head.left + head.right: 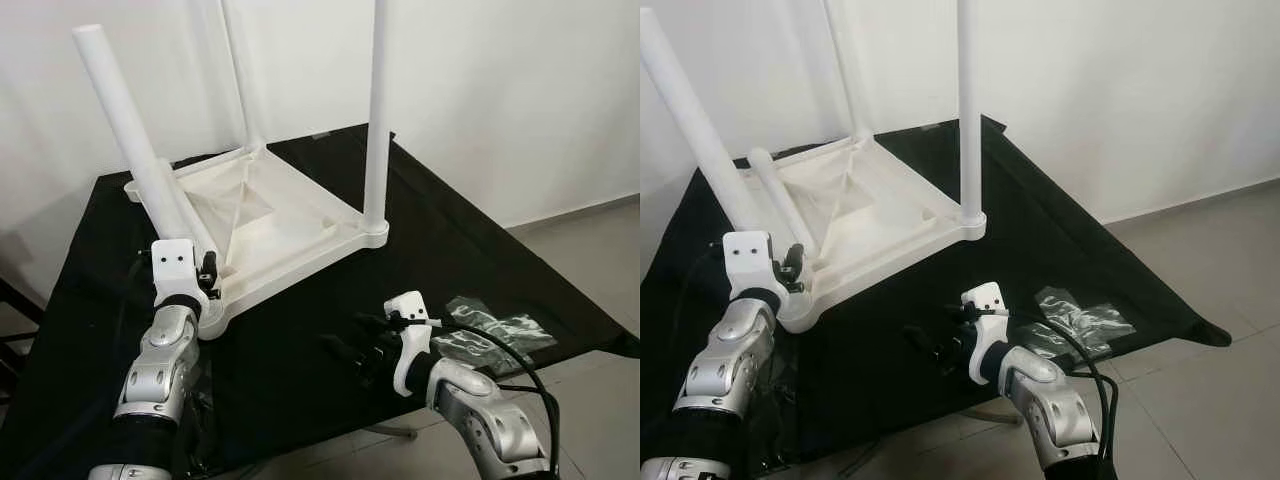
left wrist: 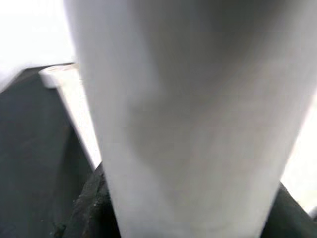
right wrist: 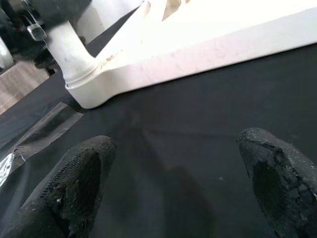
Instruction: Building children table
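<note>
On the black cloth: your white tabletop [image 1: 290, 225] lies upside down on the black cloth [image 1: 480, 260] that covers the work surface, its underside facing up.
Upright legs: two white legs already stand in corners, one at the near right corner [image 1: 376, 110] and one at the far corner [image 1: 243, 75].
Loose leg: you can see another white leg [image 1: 190, 215] lying on the tabletop's left side.
Left gripper: your left gripper [image 1: 200, 275] is clamped around the lower end of the tilted leg [image 1: 125, 125], which leans to the left with its foot in the near left corner socket [image 1: 212, 318]. In the wrist view this leg [image 2: 193, 119] sits right between the fingers.
Right gripper: your right gripper [image 3: 173, 183] hovers low over the cloth just in front of the tabletop's near edge, its fingers [image 3: 74, 183] spread wide and holding nothing.
Plastic bag: a clear bag [image 1: 490, 330] lies on the cloth to your right.
</note>
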Controlling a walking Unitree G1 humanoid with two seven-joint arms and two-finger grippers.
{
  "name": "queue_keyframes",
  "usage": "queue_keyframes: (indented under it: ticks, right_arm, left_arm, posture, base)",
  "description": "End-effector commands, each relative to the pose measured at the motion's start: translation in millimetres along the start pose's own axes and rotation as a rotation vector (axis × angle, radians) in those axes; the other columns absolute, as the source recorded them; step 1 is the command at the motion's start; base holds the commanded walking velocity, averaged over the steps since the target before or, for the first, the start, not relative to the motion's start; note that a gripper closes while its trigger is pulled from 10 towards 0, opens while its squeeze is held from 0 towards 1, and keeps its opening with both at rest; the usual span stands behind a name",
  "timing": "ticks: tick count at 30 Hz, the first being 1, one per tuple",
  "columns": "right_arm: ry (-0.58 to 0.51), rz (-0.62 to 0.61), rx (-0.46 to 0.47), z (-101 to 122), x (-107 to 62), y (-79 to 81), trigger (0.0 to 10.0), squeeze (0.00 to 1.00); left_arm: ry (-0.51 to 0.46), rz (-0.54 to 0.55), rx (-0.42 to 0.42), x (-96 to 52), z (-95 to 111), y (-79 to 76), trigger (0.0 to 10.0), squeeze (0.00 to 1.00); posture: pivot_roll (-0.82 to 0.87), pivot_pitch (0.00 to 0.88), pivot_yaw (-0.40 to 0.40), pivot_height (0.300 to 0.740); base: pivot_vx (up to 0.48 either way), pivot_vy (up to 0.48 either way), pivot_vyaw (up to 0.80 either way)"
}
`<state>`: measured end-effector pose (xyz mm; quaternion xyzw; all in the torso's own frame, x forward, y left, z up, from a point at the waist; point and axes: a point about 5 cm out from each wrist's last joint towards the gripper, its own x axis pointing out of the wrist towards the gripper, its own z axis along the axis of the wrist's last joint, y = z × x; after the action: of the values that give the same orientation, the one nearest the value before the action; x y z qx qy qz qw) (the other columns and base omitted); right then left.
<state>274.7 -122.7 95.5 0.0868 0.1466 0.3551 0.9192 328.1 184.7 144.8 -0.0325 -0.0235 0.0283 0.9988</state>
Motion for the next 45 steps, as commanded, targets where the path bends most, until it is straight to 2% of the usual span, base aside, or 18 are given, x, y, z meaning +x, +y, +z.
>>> queue_keyframes:
  ticks: [1, 3, 4, 5, 7, 12, 19, 20, 21, 22, 25, 26, 31, 32, 34, 35, 39, 45]
  right_arm:
    - [-0.006, 0.023, 0.001, 1.7, 2.6, 3.4, 10.0, 0.0]
    - [-0.005, 0.023, 0.001, 1.6, 2.6, 3.0, 10.0, 0.0]
    - [-0.005, 0.023, 0.002, 1.6, 2.6, 2.9, 10.0, 0.0]
    - [-0.005, 0.023, 0.002, 1.6, 2.6, 2.9, 10.0, 0.0]
    - [-0.005, 0.023, 0.002, 1.7, 2.8, 2.9, 10.0, 0.0]
    - [-0.006, 0.022, 0.0, 2.0, 2.9, 3.0, 10.0, 0.0]
    - [-0.007, 0.023, 0.002, 2.6, 3.2, 2.9, 10.0, 0.0]
    - [-0.007, 0.023, 0.002, 2.6, 3.2, 3.0, 10.0, 0.0]
    - [-0.007, 0.023, 0.002, 2.6, 3.2, 3.0, 10.0, 0.0]
    - [-0.008, 0.023, 0.003, 2.6, 3.3, 3.1, 10.0, 0.0]
    - [-0.008, 0.024, 0.004, 2.5, 3.4, 3.2, 10.0, 0.0]
    - [-0.008, 0.024, 0.005, 2.4, 3.4, 3.3, 10.0, 0.0]
    - [-0.008, 0.024, 0.005, 2.1, 3.3, 3.7, 10.0, 0.0]
    - [-0.008, 0.025, 0.005, 1.7, 3.3, 4.0, 10.0, 0.0]
    - [-0.007, 0.025, 0.006, 1.5, 3.2, 4.0, 10.0, 0.0]
    - [-0.007, 0.024, 0.005, 1.5, 3.1, 4.0, 10.0, 0.0]
    - [-0.007, 0.024, 0.007, 1.0, 2.9, 4.0, 10.0, 0.0]
    - [-0.007, 0.025, 0.008, 1.1, 3.0, 3.5, 10.0, 0.0]
  left_arm:
    - [-0.067, -0.12, -0.008, -1.5, 8.7, -7.3, 0.0, 0.0]
    - [-0.144, -0.643, -0.066, -30.4, 21.1, -59.5, 0.0, 0.0]
    - [-0.152, -0.795, -0.083, -43.5, 22.9, -73.6, 0.0, 0.0]
    - [-0.152, -0.795, -0.083, -43.5, 22.9, -73.6, 0.0, 0.0]
    - [-0.119, -0.975, -0.088, -61.5, 15.8, -93.8, 0.0, 0.0]
    - [-0.09, -1.042, -0.09, -68.2, 8.2, -103.7, 0.0, 0.0]
    - [-0.112, -1.003, -0.053, -61.1, 8.0, -97.6, 0.0, 0.0]
    - [-0.107, -0.965, -0.041, -58.3, 7.1, -95.0, 5.9, 0.0]
    - [-0.107, -0.965, -0.041, -58.3, 7.1, -95.0, 5.9, 0.0]
    - [-0.098, -0.921, -0.019, -54.3, 5.3, -92.0, 10.0, 0.0]
    - [-0.091, -0.823, -0.011, -45.6, 3.5, -84.9, 10.0, 0.0]
    - [-0.084, -0.74, -0.02, -38.6, 2.7, -77.6, 10.0, 1.0]
    - [-0.071, -0.487, -0.003, -21.6, 0.9, -53.2, 10.0, 1.0]
    - [-0.052, -0.255, 0.002, -11.9, -1.2, -26.8, 10.0, 0.9]
    - [-0.045, -0.183, -0.003, -10.1, -1.9, -17.9, 10.0, 0.9]
    - [-0.032, -0.081, 0.002, -9.3, -3.0, -4.0, 10.0, 0.0]
    - [0.02, 0.148, 0.02, -14.1, -8.5, 27.7, 10.0, 0.0]
    - [0.032, 0.248, -0.005, -19.5, -10.4, 37.6, 10.0, 0.0]
  posture:
    - [-0.12, 0.0, 0.047, 0.74]
    - [-0.12, 0.0, 0.041, 0.74]
    - [-0.12, 0.0, 0.042, 0.74]
    - [-0.12, 0.0, 0.042, 0.74]
    - [-0.12, 0.0, 0.044, 0.74]
    - [-0.13, 0.0, 0.046, 0.74]
    - [-0.12, 0.0, 0.045, 0.74]
    - [-0.12, 0.0, 0.045, 0.74]
    - [-0.12, 0.0, 0.045, 0.74]
    - [-0.12, 0.0, 0.047, 0.74]
    - [-0.12, 0.0, 0.047, 0.74]
    - [-0.12, 0.0, 0.047, 0.74]
    - [-0.12, 0.0, 0.047, 0.74]
    - [-0.12, 0.0, 0.048, 0.74]
    - [-0.12, 0.0, 0.048, 0.74]
    - [-0.12, 0.0, 0.048, 0.74]
    - [-0.12, 0.0, 0.048, 0.74]
    - [-0.11, 0.0, 0.047, 0.74]
  base:
    - [0.0, 0.0, 0.0]
    - [0.0, 0.0, 0.0]
    - [0.0, 0.0, 0.0]
    - [0.0, 0.0, 0.0]
    - [0.0, 0.0, 0.0]
    - [0.0, 0.0, 0.0]
    - [0.0, 0.0, 0.0]
    - [0.0, 0.0, 0.0]
    - [0.0, 0.0, 0.0]
    - [0.0, 0.0, 0.0]
    - [0.0, 0.0, 0.0]
    - [0.0, 0.0, 0.0]
    - [0.0, 0.0, 0.0]
    - [0.0, 0.0, 0.0]
    - [0.0, 0.0, 0.0]
    - [0.0, 0.0, 0.0]
    - [0.0, 0.0, 0.0]
    - [0.0, 0.0, 0.0]
